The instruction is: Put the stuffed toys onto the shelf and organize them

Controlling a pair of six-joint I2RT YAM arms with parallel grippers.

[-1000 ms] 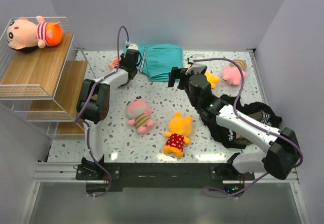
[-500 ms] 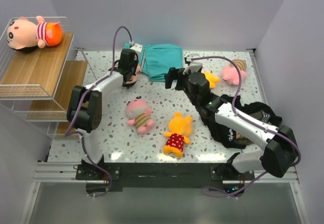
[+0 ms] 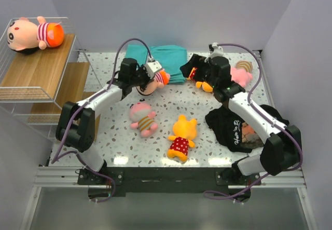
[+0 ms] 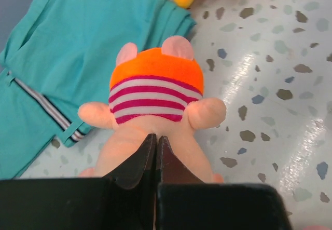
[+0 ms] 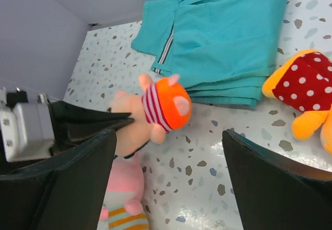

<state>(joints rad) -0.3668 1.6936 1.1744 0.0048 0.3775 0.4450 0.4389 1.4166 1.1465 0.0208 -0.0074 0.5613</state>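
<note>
My left gripper (image 3: 149, 79) is shut on a peach doll (image 3: 159, 78) with a striped shirt and orange shorts, pinching its head end; the doll hangs just above the table by the teal cloth (image 3: 165, 60). In the left wrist view the jaws (image 4: 156, 136) meet on the doll (image 4: 155, 87). My right gripper (image 3: 191, 69) is open and empty; its view faces the held doll (image 5: 162, 107). A pink striped doll (image 3: 142, 117) and an orange doll in a red dotted dress (image 3: 181, 136) lie mid-table. One peach doll (image 3: 32, 32) lies on the shelf (image 3: 49, 77).
A second orange doll (image 3: 208, 83) and a pink doll (image 3: 240, 74) lie at the back right, partly under the right arm. A black garment (image 3: 236, 129) with white lettering lies at the right. The teal cloth (image 5: 223, 38) lies at the back.
My left gripper closed on the peach doll at the back left and carried it right, off the table. My right arm moved only a little, still over the black garment.
</note>
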